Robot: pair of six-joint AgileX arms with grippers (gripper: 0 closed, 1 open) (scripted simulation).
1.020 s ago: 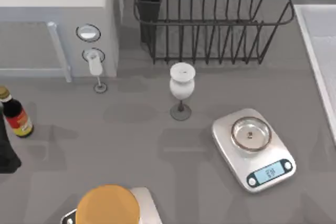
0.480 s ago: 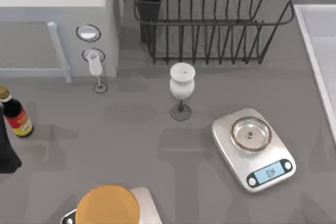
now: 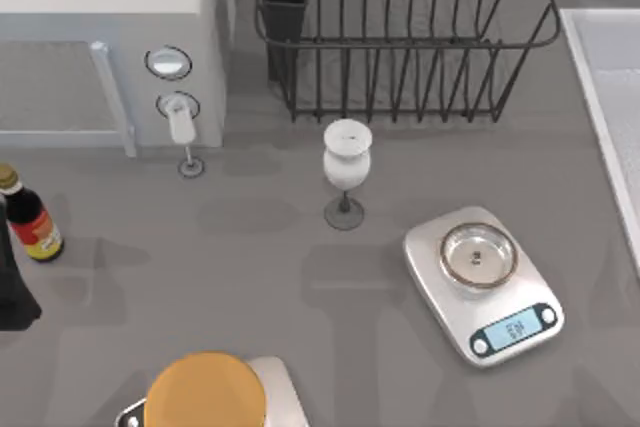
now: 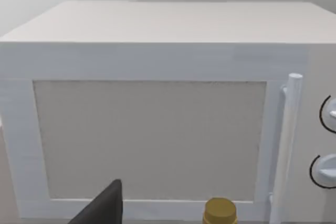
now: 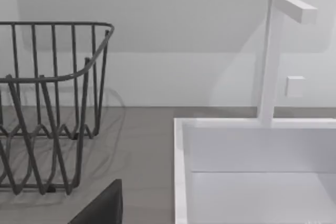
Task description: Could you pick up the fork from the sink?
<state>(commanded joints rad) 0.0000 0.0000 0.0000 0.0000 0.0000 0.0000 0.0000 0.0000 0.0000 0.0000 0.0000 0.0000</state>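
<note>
**Beside the sink, no visible change: the reach has not begun**

Across the grey counter (image 3: 250, 277) nothing has shifted over the last second. The white stemmed goblet (image 3: 346, 172), the silver kitchen scale with its round pan (image 3: 483, 282), the dark sauce bottle with a red label (image 3: 28, 217) and the black wire dish rack (image 3: 400, 37) all sit exactly where they sat.

The large pale grey rectangular sink (image 3: 590, 77) lies at the counter's right edge, just beside the rack. The right wrist camera looks at its whitish raised rim and near corner, with a white angular tap (image 5: 270, 56) standing behind it.

A dark part of the right hand (image 5: 100, 205) juts in low in that view, short of the rim and apart from it. Whether it is spread or pressed together I cannot tell.

The left hand (image 4: 100, 205) is parked facing the white box-shaped microwave (image 4: 157, 129), with the bottle's yellow cap just beside it. Its state cannot be read either.

The slim silver metal fork should be down in the basin. The stretch of basin floor on show looks bare (the rest is cut off), so I cannot say where it lies.

I judge the task to be at its very start. The right arm is the nearer one, and it would need to come over the rim and look down into the basin before any grasp.
</note>
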